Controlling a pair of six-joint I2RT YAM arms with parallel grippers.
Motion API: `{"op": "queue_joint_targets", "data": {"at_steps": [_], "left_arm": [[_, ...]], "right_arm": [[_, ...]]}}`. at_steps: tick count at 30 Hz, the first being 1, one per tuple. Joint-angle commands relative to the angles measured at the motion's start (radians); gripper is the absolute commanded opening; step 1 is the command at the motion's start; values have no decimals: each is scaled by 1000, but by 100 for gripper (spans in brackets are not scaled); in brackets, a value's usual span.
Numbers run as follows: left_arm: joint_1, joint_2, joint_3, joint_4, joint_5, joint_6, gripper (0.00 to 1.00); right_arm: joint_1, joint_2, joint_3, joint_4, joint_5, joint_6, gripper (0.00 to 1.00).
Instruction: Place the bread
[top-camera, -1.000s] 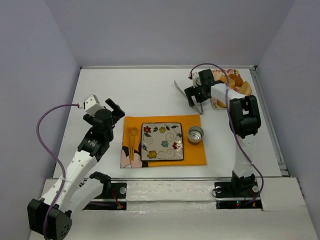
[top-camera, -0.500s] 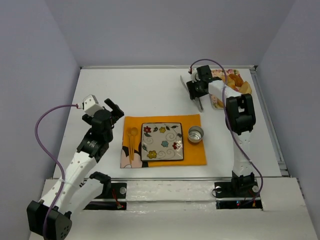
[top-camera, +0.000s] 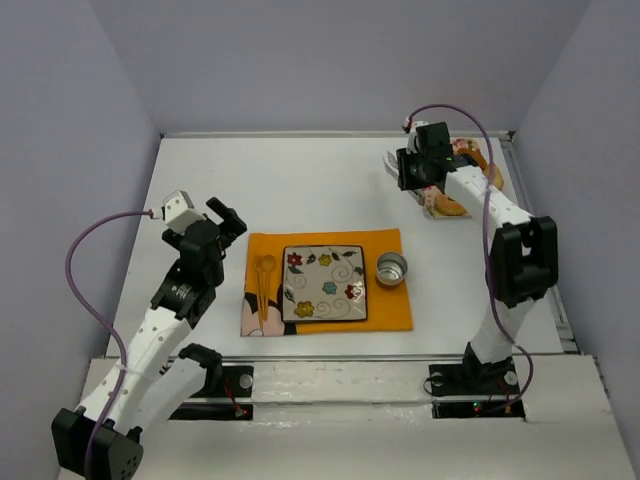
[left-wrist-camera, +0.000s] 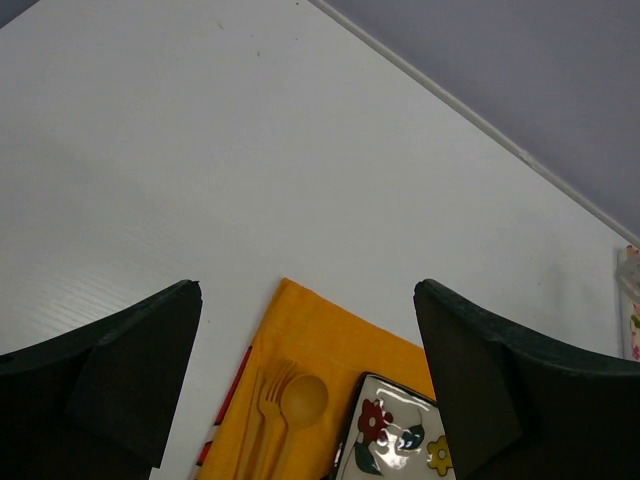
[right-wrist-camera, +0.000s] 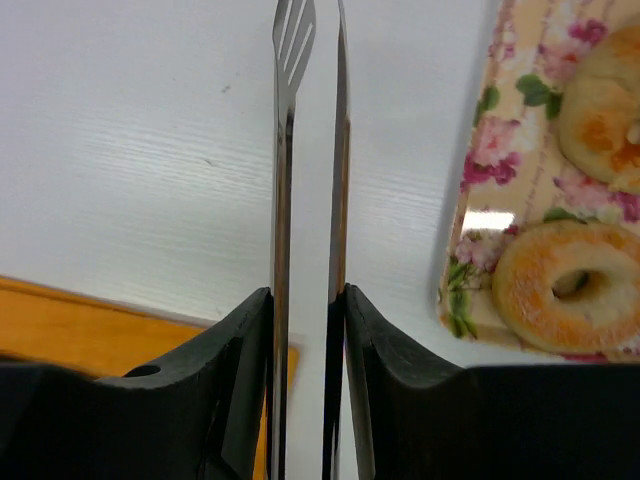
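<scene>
From above, I see the bread (top-camera: 468, 160) on a flowered tray (top-camera: 440, 208) in the bench's (top-camera: 300, 180) far right corner, just right of my right pincer (top-camera: 413, 172). My left pincer (top-camera: 222, 218) hovers left of the orange mat (top-camera: 390, 310).

On the left wrist, its fingers (left-wrist-camera: 120, 370) are spread wide and hold nothing.

On the right wrist, a bread ring lies flat, hole up. It is round, so it has no long axis. It sits to the right of the pincer, clear of it. That pincer is clamped on tongs (right-wrist-camera: 283, 150), which point straight ahead.
</scene>
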Motion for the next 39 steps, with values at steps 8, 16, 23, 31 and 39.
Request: {"op": "queue_joint_targets", "data": {"at_steps": [8,16,23,31,39], "left_arm": [[3,-38,4,41,-1,-8,99],[3,-51,-7,70,19,-16,99],[3,-52,-7,70,25,-17,99],[3,-51,-5,70,28,-17,99],[3,-49,-5,70,27,-16,99]], "right_arm": [[-3,-614,-471,4,179,379,41],[-155,-823,-593,-139,223,465,45],[-272,-814,-637,-139,179,442,47],[-295,-729,-622,-65,96,428,48],[-314,-695,-619,11,82,454,49]]}}
